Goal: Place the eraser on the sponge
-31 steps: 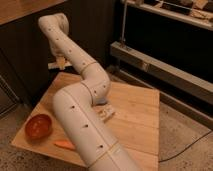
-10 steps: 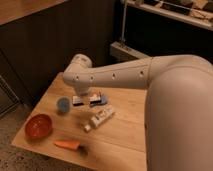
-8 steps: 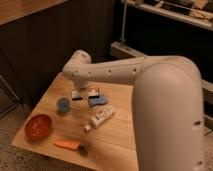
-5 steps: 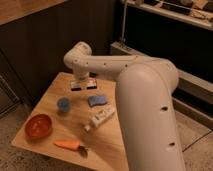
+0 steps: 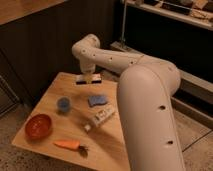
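The eraser (image 5: 88, 79), a narrow black bar with a pale face, is held level under my gripper (image 5: 89, 75), which is shut on it over the far part of the wooden table (image 5: 50, 95). The arm's wrist comes down from above and hides most of the fingers. The sponge (image 5: 98, 100), a small flat blue pad, lies on the table nearer the camera and slightly right of the eraser, apart from it.
A round blue cup (image 5: 63, 104) stands left of the sponge. A white capped tube (image 5: 100, 118) lies just in front of the sponge. An orange bowl (image 5: 38, 125) and a carrot (image 5: 68, 145) sit near the front edge. My arm's large white link fills the right side.
The eraser has come down a little with the gripper and moved toward the table's far side. The arm has swung and pulled back; the sponge has stayed put.
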Controlling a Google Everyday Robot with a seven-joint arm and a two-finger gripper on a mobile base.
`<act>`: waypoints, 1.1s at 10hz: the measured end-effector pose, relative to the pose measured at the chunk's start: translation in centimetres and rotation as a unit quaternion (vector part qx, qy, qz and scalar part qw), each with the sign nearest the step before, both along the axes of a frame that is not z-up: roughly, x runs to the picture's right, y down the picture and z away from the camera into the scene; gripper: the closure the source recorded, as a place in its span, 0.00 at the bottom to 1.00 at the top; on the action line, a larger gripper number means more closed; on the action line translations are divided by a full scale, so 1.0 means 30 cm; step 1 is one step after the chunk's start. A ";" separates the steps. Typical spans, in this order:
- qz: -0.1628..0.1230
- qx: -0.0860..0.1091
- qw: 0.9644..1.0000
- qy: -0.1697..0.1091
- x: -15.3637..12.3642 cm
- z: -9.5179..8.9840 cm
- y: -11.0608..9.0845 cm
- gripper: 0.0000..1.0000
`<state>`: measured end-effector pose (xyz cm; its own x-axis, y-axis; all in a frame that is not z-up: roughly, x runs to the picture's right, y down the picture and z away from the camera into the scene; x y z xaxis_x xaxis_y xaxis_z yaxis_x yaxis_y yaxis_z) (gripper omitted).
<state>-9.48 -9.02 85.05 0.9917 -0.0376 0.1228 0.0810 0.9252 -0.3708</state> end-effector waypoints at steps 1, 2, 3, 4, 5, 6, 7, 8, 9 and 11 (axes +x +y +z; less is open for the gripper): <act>0.005 -0.001 1.000 0.001 0.017 -0.002 -0.003 1.00; 0.009 -0.003 1.000 0.001 0.029 0.001 0.001 1.00; 0.017 -0.006 1.000 0.001 0.039 0.009 0.010 1.00; 0.025 -0.007 1.000 0.001 0.041 0.014 0.015 1.00; 0.038 -0.009 0.999 0.000 0.041 0.021 0.024 1.00; 0.051 -0.010 0.999 0.000 0.040 0.028 0.040 1.00; 0.057 -0.012 0.998 -0.001 0.036 0.032 0.054 1.00; 0.061 -0.014 0.998 -0.001 0.032 0.035 0.068 1.00; 0.060 -0.014 0.998 0.000 0.033 0.032 0.081 1.00; 0.055 -0.016 0.998 0.004 0.033 0.018 0.103 1.00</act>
<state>-8.48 -5.92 85.58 0.9905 0.0753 0.1151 -0.0232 0.9162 -0.4000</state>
